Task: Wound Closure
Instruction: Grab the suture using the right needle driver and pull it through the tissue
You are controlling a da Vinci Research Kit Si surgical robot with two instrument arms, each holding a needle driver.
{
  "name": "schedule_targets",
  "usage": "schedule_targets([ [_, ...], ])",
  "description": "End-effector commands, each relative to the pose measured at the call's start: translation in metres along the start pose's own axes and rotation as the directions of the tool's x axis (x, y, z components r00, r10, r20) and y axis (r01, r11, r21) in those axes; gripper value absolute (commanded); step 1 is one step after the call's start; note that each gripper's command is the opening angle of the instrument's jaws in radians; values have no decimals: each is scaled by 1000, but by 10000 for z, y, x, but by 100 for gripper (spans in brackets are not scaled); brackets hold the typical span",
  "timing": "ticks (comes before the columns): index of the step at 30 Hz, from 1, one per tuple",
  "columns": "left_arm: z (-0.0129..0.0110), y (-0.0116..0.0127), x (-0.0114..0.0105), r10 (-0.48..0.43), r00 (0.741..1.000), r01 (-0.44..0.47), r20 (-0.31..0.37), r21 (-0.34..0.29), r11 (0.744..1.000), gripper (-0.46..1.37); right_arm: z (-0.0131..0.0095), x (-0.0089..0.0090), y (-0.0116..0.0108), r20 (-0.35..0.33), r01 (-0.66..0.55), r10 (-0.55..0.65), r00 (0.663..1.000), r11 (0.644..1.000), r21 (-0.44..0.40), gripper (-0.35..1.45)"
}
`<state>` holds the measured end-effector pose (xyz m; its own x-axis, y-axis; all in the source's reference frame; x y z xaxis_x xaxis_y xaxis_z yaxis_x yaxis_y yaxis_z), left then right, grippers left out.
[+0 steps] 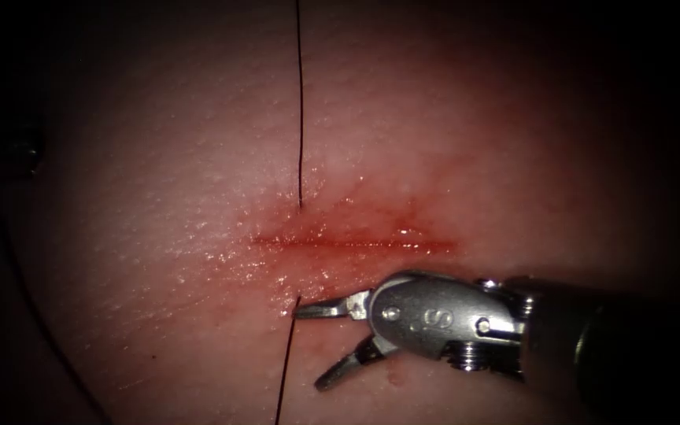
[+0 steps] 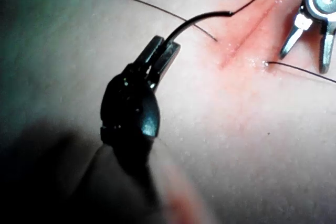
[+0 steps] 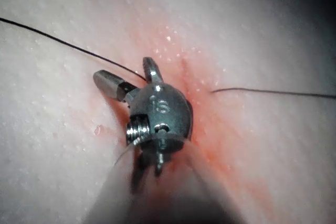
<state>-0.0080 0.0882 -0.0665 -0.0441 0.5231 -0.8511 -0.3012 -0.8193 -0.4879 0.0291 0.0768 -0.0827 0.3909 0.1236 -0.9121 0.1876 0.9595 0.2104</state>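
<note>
Left wrist view: curved needle (image 2: 197, 20) in left tool (image 2: 160, 56); right tool (image 1: 320, 346) agape.

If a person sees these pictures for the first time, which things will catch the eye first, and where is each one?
First comes the red cut running across the tissue, with dark thread entering above it and leaving below. Next is the right hand, just below the cut, its jaws open and holding nothing, one tip beside the thread's lower exit. In the left wrist view, the left hand is shut on the curved needle, away from its thread end, clear of the tissue.

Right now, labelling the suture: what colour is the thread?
Black thread, best in the endoscope view.
</note>
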Motion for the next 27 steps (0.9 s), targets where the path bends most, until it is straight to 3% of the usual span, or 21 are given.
schedule_targets([
  [1, 0, 0, 0, 0, 1000, 0, 0, -6, 1000, -35, 1, 0, 2, 3, 7, -7, 1000, 1000, -3, 126],
  [7, 2, 3, -2, 2, 1000, -2, 0, 0, 1000, -35, 11, -4, 18, 21, 27, -27, 999, 999, -35, 123],
  [12, 2, 6, -3, 3, 1000, -3, 0, 1, 1000, -35, 15, -9, 19, 26, 33, -32, 999, 999, -34, 92],
  [20, 4, 6, -3, 3, 1000, -3, 0, 3, 1000, -35, 25, -18, 11, 17, 50, -50, 999, 999, -12, 59],
  [24, 5, 6, -3, 2, 1000, -2, 0, 4, 1000, -35, 34, -25, 10, 16, 33, -33, 999, 999, 0, 72],
  [27, 5, 7, -2, 2, 1000, -2, 0, 4, 1000, -35, 37, -28, 10, 19, 20, -19, 1000, 1000, -2, 66],
])
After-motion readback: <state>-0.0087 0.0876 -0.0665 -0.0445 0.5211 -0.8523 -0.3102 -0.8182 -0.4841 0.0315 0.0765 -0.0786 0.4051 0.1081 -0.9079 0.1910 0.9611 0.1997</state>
